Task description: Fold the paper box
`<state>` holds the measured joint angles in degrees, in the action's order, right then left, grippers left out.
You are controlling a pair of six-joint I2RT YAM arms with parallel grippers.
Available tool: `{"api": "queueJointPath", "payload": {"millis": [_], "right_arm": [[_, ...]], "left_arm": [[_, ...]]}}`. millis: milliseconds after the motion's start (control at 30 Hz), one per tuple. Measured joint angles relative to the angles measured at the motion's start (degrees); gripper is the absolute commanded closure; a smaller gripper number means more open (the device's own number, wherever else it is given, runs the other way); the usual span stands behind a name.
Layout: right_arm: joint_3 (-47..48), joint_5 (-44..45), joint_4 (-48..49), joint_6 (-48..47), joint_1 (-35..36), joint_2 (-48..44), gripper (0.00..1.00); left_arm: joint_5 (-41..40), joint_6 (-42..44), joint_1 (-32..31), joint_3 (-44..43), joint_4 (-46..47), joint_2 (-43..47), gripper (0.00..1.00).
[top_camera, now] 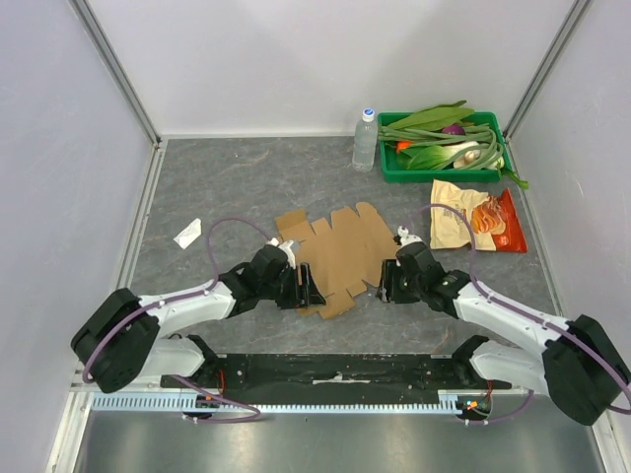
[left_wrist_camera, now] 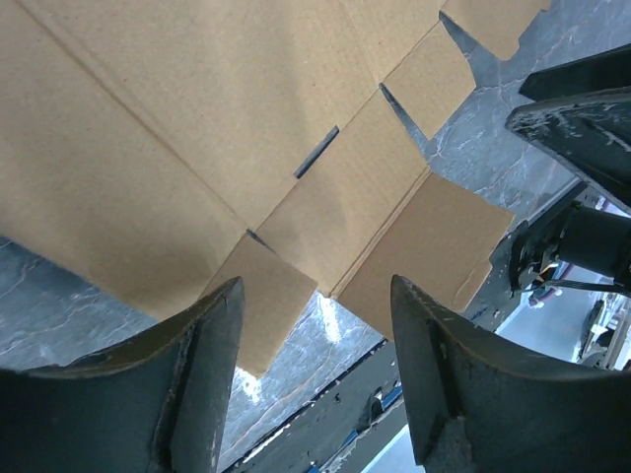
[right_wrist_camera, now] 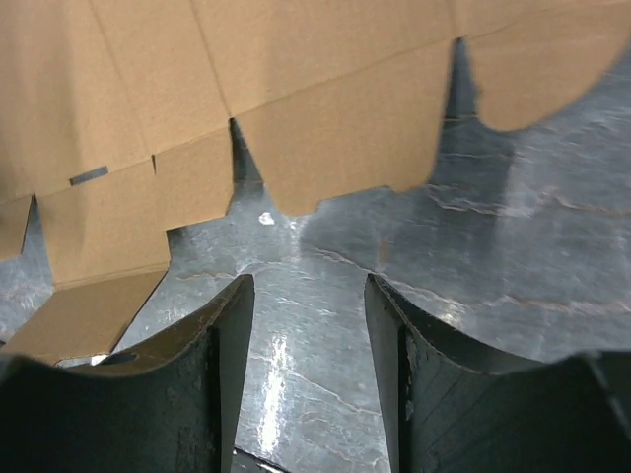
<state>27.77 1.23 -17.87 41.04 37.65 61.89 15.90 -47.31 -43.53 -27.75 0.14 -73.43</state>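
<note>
Cardboard lay flat in the middle of the worktop [top_camera: 237, 187] — the paper box [top_camera: 340, 258], not folded yet, with one arm at each side. The left jaws stood partly open by a small flap at the box's left edge and held nothing. The right jaws were partly open too, with only bare worktop between them, just short of the right edge. I think each side should slip under a flap gently — then lift along the crease.
</note>
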Motion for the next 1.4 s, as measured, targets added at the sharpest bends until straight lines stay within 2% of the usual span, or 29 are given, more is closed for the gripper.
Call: {"api": "queueJointPath", "payload": {"millis": [100, 200, 333, 400, 533, 667, 933, 1033, 1067, 1200, 1300, 1333, 1400], "right_arm": [[0.0, -4.1, 2.1, -2.3, -0.5, 3.0, 0.42], [0.0, -7.8, 3.3, -4.3, -0.3, 3.4, 0.40], [0.0, -10.9, 4.3, -5.1, -0.3, 0.7, 0.39], [0.0, -12.2, 4.6, -5.1, -0.2, -1.0, 0.39], [0.2, -13.3, 5.1, -5.0, 0.4, -3.1, 0.39], [0.7, -13.3, 5.2, -5.0, 0.5, -3.2, 0.40], [0.9, -12.9, 4.7, -5.0, 0.6, -4.6, 0.40], [1.1, -12.1, 3.9, -5.0, 0.7, -6.5, 0.41], [1.3, -11.8, 3.7, -5.0, 0.7, -6.8, 0.41], [2.8, -11.2, 2.3, -6.1, 0.8, -6.7, 0.41], [5.2, -9.9, -0.1, -8.6, 1.6, -5.8, 0.35], [7.1, -8.8, -1.4, -10.0, 2.5, -4.9, 0.26], [11.6, -7.5, -3.8, -12.9, 4.5, -3.2, 0.13]], "left_arm": [[-1.4, -0.2, 0.0, 1.3, -0.7, 3.0, 0.23], [-4.5, -1.3, 0.0, 2.7, -3.3, 9.9, 0.13], [-8.9, -7.8, 0.0, 7.1, -5.3, 22.1, 0.13], [-10.0, -13.5, 0.0, 11.3, -5.6, 27.9, 0.17], [-9.8, -26.7, 0.0, 20.0, -1.9, 30.5, 0.19], [-9.8, -38.1, -0.1, 22.0, 2.6, 28.2, 0.40], [-9.3, -54.0, -1.0, 20.4, 8.2, 15.0, 0.44], [-9.9, -58.2, -2.0, 20.4, 12.2, 11.5, 0.54], [-10.3, -59.2, -2.1, 20.5, 13.0, 10.7, 0.64], [-14.0, -59.7, -2.4, 21.1, 14.1, 10.3, 0.85], [-17.9, -54.3, -2.4, 20.4, 9.9, 14.8, 0.93], [-19.1, -52.0, -2.4, 19.6, 7.9, 16.9, 0.96], [-21.8, -45.7, -2.3, 16.7, 2.8, 21.7, 0.98]]}}
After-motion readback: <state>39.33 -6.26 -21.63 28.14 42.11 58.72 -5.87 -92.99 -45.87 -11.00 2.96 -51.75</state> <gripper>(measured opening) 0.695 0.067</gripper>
